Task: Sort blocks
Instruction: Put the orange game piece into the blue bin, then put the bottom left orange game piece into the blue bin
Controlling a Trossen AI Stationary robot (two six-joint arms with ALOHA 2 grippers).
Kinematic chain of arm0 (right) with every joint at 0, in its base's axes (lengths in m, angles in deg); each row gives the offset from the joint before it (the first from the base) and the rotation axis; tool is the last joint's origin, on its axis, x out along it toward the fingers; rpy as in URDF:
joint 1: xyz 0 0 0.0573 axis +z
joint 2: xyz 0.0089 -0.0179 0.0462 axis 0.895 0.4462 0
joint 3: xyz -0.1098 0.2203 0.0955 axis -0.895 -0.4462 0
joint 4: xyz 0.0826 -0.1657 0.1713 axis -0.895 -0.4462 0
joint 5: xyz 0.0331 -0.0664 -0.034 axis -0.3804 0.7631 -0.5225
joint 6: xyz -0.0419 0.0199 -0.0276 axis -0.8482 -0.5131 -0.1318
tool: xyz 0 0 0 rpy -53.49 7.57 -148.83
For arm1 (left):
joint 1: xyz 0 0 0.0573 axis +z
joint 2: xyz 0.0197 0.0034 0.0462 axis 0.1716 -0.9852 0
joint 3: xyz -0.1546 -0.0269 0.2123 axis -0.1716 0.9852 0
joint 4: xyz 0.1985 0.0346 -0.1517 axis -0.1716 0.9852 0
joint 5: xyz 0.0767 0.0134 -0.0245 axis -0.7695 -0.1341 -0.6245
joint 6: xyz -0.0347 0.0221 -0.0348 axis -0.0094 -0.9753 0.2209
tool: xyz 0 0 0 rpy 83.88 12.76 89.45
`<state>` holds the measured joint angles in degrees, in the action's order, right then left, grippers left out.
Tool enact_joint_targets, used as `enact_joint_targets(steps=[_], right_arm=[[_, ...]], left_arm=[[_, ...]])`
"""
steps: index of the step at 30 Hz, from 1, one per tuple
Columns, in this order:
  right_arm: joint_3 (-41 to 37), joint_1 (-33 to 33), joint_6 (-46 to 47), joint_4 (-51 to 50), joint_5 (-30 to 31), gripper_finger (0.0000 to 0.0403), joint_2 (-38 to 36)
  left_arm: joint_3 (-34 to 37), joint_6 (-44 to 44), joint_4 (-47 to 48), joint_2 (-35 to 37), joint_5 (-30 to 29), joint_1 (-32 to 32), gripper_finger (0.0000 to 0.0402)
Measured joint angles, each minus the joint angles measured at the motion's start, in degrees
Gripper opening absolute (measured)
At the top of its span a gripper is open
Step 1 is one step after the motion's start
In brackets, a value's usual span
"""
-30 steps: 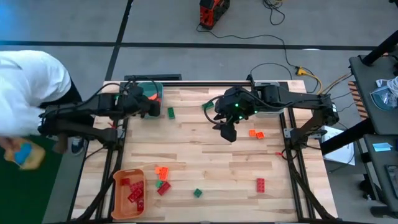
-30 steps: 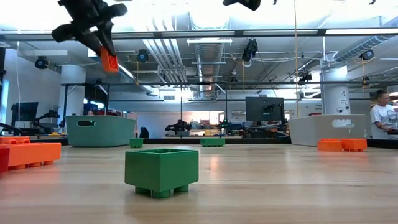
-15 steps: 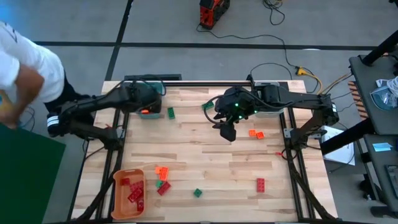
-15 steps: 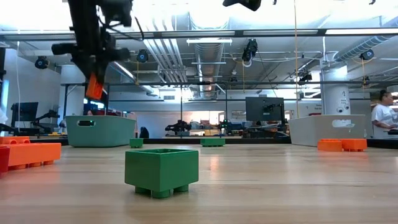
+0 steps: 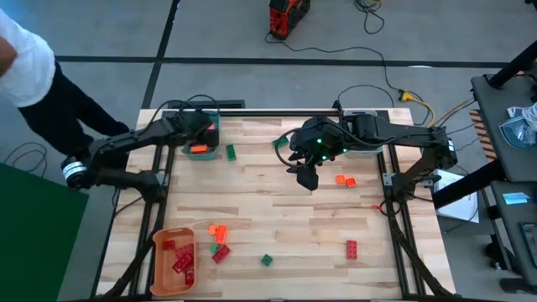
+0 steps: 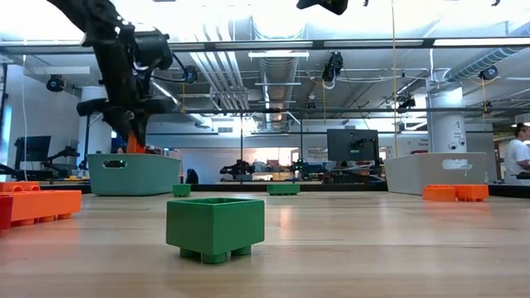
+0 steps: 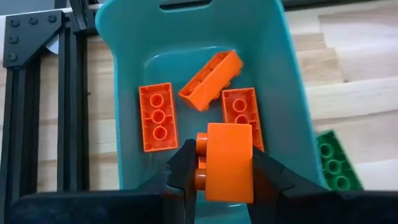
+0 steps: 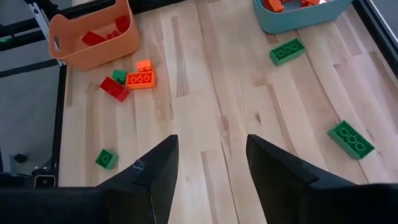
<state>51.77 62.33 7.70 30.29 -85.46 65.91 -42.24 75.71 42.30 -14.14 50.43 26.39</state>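
Over the teal bin (image 5: 205, 126) at the table's far-left corner, the left gripper (image 7: 225, 167) has come down, fingers still clenched on an orange block (image 7: 227, 162), ready to drop; the right gripper (image 8: 208, 168) waits, fingers spread, mid-table.

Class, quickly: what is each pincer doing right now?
Left pincer: closed on an orange block above the teal bin.
Right pincer: open, empty.

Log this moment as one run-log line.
left pincer: shut on orange block, over teal bin | right pincer: open, empty, mid-table | bin holds three orange blocks
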Motion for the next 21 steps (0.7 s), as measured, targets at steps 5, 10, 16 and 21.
enact_joint_targets(steps=[5, 10, 16, 21], right_arm=[[0.0, 0.0, 0.0, 0.0, 0.9, 0.0175, 0.0], [0.0, 0.0, 0.1, 0.0, 1.4, 0.0173, 0.0], [0.0, 0.0, 1.1, 0.0, 1.4, 0.0183, 0.0], [0.0, 0.0, 1.1, 0.0, 1.4, 0.0183, 0.0]], left_arm=[[1.5, 0.0, -1.6, 0.0, -0.1, 0.0, 0.0078], [1.6, -0.6, -3.2, 0.0, -0.4, 0.0, 0.0092], [1.6, -0.9, -3.8, 0.0, -1.1, 0.0, 0.0108], [1.6, -0.6, -3.8, 0.0, -1.4, 0.0, 0.0113]])
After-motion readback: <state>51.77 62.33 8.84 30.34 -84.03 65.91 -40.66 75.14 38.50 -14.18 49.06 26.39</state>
